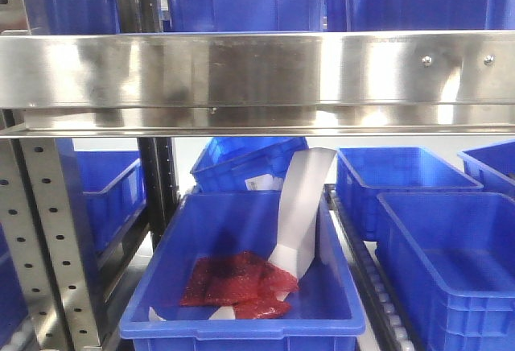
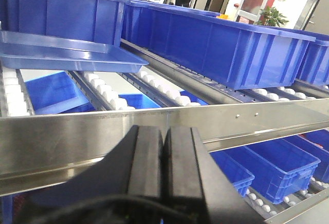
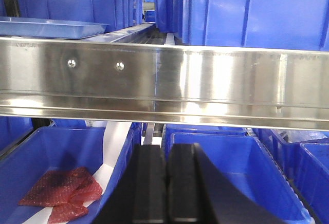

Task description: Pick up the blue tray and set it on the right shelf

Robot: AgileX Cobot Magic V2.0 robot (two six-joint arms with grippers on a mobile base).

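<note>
The blue tray (image 2: 67,54), shallow and light blue, lies flat on white rollers at the upper left of the left wrist view. It also shows as a thin edge, the blue tray (image 3: 49,27), behind the rail in the right wrist view. The right shelf shows its shiny steel front rail (image 1: 257,69) with two screws across the front view, and again as a rail (image 3: 205,80). My left gripper (image 2: 163,131) is shut and empty, in front of the rail (image 2: 77,136) and well short of the tray. My right gripper (image 3: 165,149) is shut and empty below the rail.
Deep dark-blue bins (image 2: 231,49) stand on the roller shelf right of the tray. Below the rail, a bin (image 1: 338,319) holds red packets (image 1: 237,282) and a white paper strip (image 1: 302,206). More bins (image 1: 451,246) sit to its right. A perforated upright (image 1: 48,238) stands at left.
</note>
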